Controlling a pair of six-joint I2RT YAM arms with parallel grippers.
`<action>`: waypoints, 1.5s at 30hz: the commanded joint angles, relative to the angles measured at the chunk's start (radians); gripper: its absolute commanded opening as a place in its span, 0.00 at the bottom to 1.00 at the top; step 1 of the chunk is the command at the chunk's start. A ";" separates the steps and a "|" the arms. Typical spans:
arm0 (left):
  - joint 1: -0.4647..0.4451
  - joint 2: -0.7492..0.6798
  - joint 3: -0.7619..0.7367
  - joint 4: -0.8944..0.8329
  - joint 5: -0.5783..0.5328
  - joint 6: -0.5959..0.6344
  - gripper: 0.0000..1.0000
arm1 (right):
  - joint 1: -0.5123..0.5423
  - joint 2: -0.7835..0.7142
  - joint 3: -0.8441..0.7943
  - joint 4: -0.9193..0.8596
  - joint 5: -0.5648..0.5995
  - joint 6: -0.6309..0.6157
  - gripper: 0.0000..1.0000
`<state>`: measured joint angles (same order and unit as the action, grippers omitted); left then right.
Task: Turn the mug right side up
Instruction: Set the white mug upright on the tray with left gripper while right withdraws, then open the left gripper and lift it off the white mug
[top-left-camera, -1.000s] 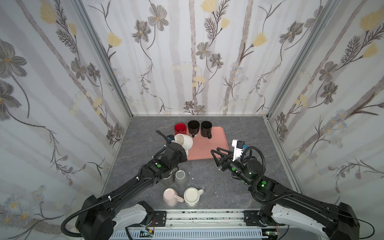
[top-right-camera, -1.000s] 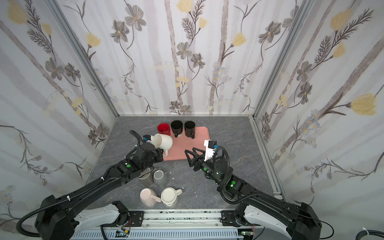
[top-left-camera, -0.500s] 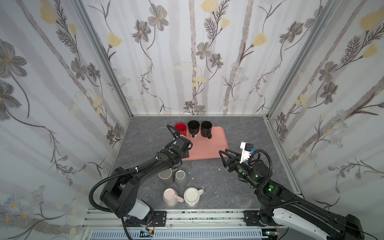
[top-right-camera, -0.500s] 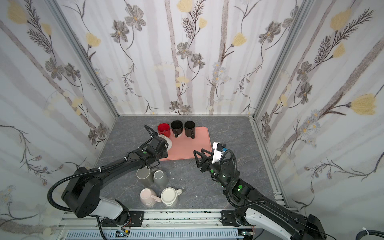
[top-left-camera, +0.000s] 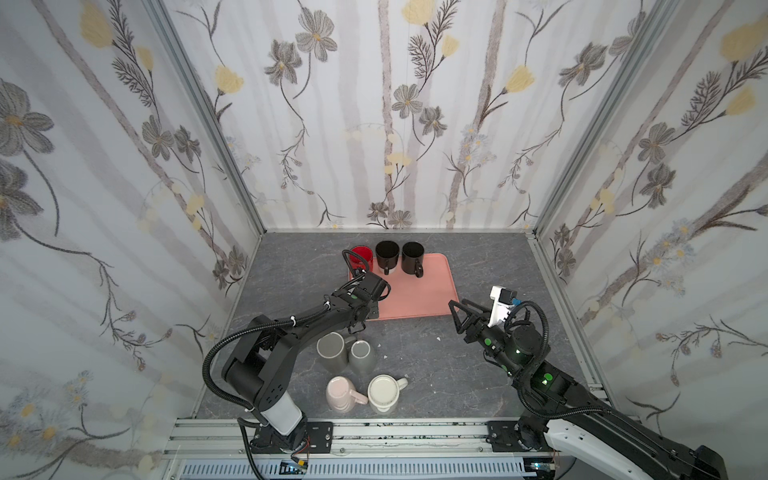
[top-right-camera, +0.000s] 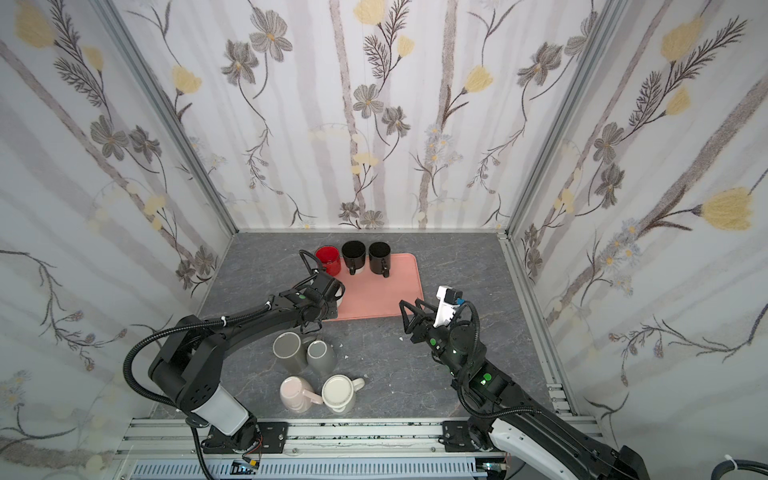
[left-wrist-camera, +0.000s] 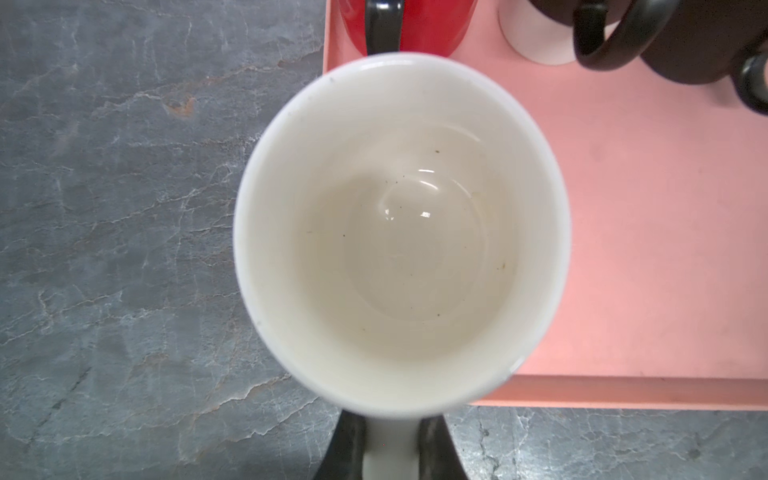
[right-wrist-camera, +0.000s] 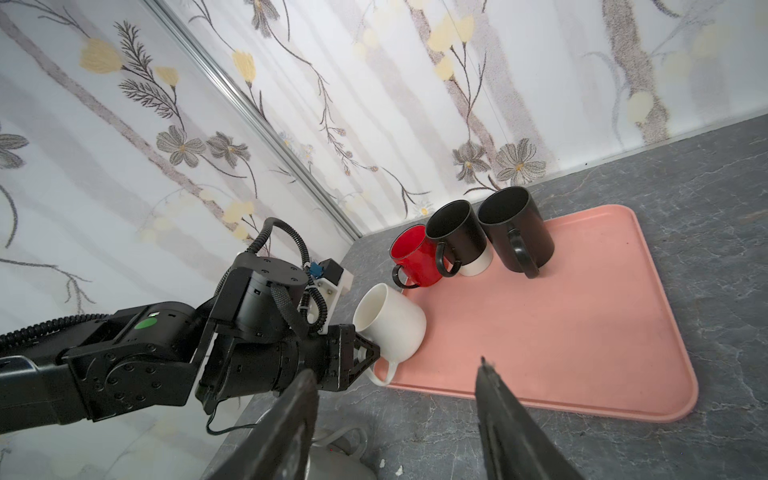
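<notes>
The left gripper (right-wrist-camera: 365, 358), jaws shut on its handle, holds the white ceramic mug (right-wrist-camera: 390, 328) tilted at the 7 o'clock corner of the pink plastic tray (right-wrist-camera: 582, 332); released leaning there, it could topple off. The right gripper (top-left-camera: 455, 314), jaws half open, holds nothing.

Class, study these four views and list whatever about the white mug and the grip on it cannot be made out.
- White mug: in both top views the left arm covers nearly all of it.
- Its base: the right wrist view does not settle whether it touches the pink tray.
- Left gripper fingers: cut off by the left wrist view's bottom edge.
</notes>
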<state>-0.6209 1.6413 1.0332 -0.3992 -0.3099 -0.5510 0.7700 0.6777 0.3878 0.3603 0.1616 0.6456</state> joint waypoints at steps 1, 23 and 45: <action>0.000 0.004 0.027 -0.007 -0.036 0.000 0.00 | -0.013 -0.004 -0.006 0.017 -0.032 0.003 0.61; 0.001 0.018 0.049 -0.089 -0.031 0.000 0.30 | -0.087 -0.017 -0.054 0.042 -0.091 0.036 0.68; 0.000 -0.535 -0.109 0.191 0.104 -0.078 1.00 | 0.137 0.289 0.075 -0.057 -0.278 -0.180 0.76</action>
<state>-0.6212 1.1545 0.9623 -0.2981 -0.2344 -0.6048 0.8455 0.9108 0.4213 0.3420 -0.1001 0.5583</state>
